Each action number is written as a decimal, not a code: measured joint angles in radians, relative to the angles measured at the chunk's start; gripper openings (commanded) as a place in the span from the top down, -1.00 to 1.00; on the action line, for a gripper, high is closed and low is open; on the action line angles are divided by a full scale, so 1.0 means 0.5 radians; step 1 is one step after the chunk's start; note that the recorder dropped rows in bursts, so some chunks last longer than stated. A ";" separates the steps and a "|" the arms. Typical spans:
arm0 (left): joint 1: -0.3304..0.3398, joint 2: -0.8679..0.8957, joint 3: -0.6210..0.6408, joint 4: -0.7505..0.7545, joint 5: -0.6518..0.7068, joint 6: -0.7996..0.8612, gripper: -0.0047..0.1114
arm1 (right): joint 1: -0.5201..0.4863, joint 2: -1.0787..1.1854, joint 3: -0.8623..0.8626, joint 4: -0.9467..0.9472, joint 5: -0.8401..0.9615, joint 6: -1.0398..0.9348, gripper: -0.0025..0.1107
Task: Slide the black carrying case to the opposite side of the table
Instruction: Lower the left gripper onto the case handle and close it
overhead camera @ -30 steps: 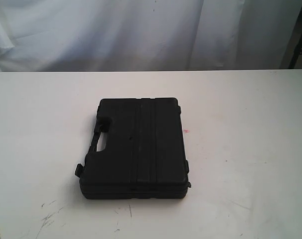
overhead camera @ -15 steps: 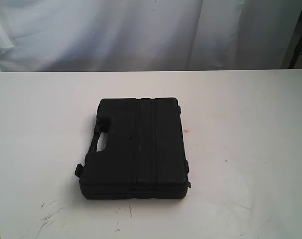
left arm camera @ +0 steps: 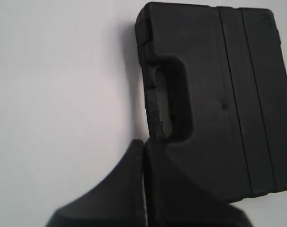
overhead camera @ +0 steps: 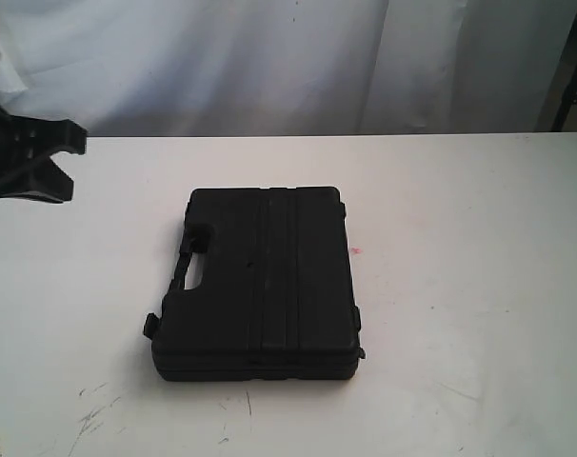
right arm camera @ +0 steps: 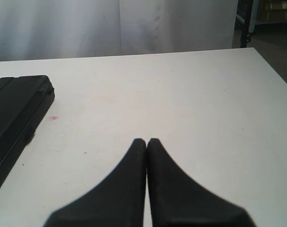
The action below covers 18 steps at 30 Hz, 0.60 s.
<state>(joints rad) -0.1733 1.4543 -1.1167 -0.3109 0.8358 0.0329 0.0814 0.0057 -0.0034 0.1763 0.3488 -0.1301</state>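
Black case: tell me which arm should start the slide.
Left, probably. The left gripper, fingers shut, hangs by the case at its handle edge; the right gripper faces the table, the case off to one side.

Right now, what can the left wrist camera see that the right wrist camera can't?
Only the left wrist view shows the handle hole and the left gripper, shut. Only the right wrist view shows the curtain, the red spot and the right gripper, shut. Both show the case and the white table.
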 measured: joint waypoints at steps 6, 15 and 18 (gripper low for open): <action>-0.235 0.267 -0.146 0.192 0.021 -0.245 0.92 | 0.000 0.000 0.000 0.000 0.000 0.000 0.96; -0.364 0.627 -0.344 0.253 0.045 -0.380 0.54 | 0.000 0.000 0.000 0.000 0.000 0.000 0.96; -0.364 0.750 -0.424 0.254 0.085 -0.400 0.32 | 0.000 0.000 0.000 0.000 0.000 0.000 0.96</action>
<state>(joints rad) -0.3554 1.8295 -1.3287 -0.1838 0.8781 -0.1672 0.0814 0.0057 -0.0034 0.1763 0.3488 -0.1301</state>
